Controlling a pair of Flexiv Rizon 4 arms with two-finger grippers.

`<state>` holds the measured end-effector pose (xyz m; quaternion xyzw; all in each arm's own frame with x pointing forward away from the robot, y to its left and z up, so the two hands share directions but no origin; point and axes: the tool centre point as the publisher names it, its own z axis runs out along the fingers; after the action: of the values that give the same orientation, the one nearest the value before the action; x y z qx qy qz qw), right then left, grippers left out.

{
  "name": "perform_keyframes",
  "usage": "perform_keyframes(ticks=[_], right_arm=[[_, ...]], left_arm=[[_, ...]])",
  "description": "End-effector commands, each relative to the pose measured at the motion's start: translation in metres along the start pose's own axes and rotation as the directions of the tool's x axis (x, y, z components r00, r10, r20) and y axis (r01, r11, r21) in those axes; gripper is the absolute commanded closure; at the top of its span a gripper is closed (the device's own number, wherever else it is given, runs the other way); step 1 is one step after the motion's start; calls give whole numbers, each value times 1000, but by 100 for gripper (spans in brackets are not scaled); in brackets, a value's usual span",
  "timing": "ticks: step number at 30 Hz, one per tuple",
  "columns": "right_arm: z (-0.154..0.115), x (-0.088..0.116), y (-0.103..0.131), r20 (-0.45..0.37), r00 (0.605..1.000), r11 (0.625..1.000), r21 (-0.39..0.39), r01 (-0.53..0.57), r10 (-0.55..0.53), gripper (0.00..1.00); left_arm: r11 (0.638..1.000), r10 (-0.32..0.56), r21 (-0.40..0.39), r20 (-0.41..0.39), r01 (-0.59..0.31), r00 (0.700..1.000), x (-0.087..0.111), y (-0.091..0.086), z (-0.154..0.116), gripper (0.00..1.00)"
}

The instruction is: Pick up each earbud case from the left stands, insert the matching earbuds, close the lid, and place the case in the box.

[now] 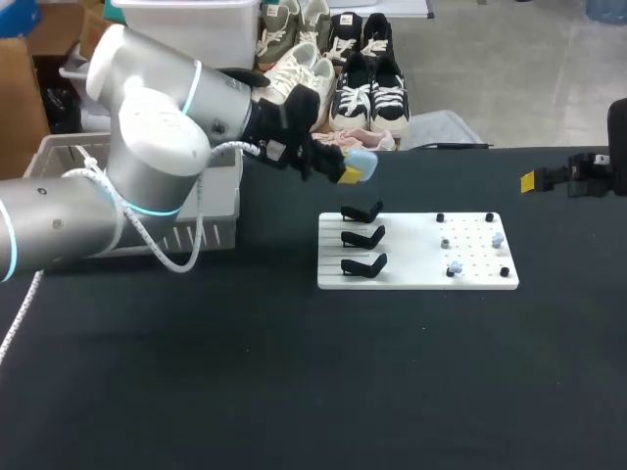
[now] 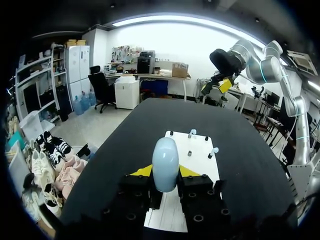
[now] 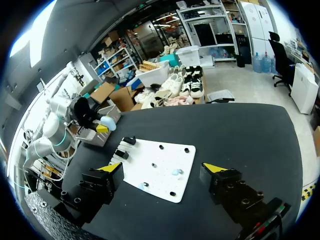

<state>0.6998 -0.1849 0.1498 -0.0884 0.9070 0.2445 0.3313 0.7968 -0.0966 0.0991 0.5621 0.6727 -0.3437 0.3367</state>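
Note:
My left gripper is shut on a pale blue earbud case, held in the air just behind the white board. From the left wrist the case stands upright between the yellow-tipped fingers, above the board's near end. Three black stands on the board's left side are empty. Small pale blue earbuds sit on pegs at its right side. My right gripper hovers open at the table's far right; in its wrist view the gripper holds nothing, and the board lies ahead of it.
A white slatted basket stands at the back left, partly hidden behind my left arm. Black pegs stick up at the board's corners. Dark tabletop surrounds the board on its front and right.

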Motion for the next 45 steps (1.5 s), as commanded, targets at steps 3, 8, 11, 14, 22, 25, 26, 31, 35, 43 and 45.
perform_keyframes(ticks=[3, 8, 11, 14, 22, 25, 26, 31, 35, 43, 45], right_arm=[[1, -1, 0, -1, 1000, 1000, -13, 8, -8, 0], [15, -11, 12, -49, 998, 998, -34, 45, -47, 0], [25, -18, 21, -61, 995, 996, -52, 72, -75, 0], [36, -25, 33, -78, 991, 993, -68, 101, -106, 0], [65, -36, 66, -127, 974, 978, -120, 172, -187, 0], [75, -37, 76, -131, 970, 973, -139, 185, -203, 0], [78, -38, 78, -140, 968, 972, -143, 189, -209, 0], [92, -39, 87, -150, 962, 965, -169, 201, -227, 0], [100, -40, 91, -154, 960, 960, -188, 206, -236, 0], [109, -42, 102, -162, 953, 953, -208, 220, -255, 0], [110, -42, 103, -163, 951, 951, -214, 225, -262, 0]], left_arm=[[997, -15, -73, 17, 16, 1000, -3, -24, -7, 100], [994, -39, -101, 16, 40, 999, -9, -33, -12, 100], [994, -48, -103, 17, 49, 999, -10, -38, -13, 100], [994, -39, -102, 8, 40, 999, -10, -40, -12, 100], [995, -11, -95, 3, 11, 1000, -16, -37, -16, 100], [995, -8, -97, 4, 8, 1000, -19, -35, -19, 100], [995, -7, -98, 4, 7, 1000, -20, -34, -19, 100], [995, 6, -99, 4, -6, 1000, -25, -34, -22, 100], [995, 14, -97, -5, -15, 1000, -26, -31, -17, 100], [996, 37, -77, -20, -39, 999, -31, -36, -4, 100], [996, 42, -74, -23, -43, 999, -31, -37, 0, 100]])
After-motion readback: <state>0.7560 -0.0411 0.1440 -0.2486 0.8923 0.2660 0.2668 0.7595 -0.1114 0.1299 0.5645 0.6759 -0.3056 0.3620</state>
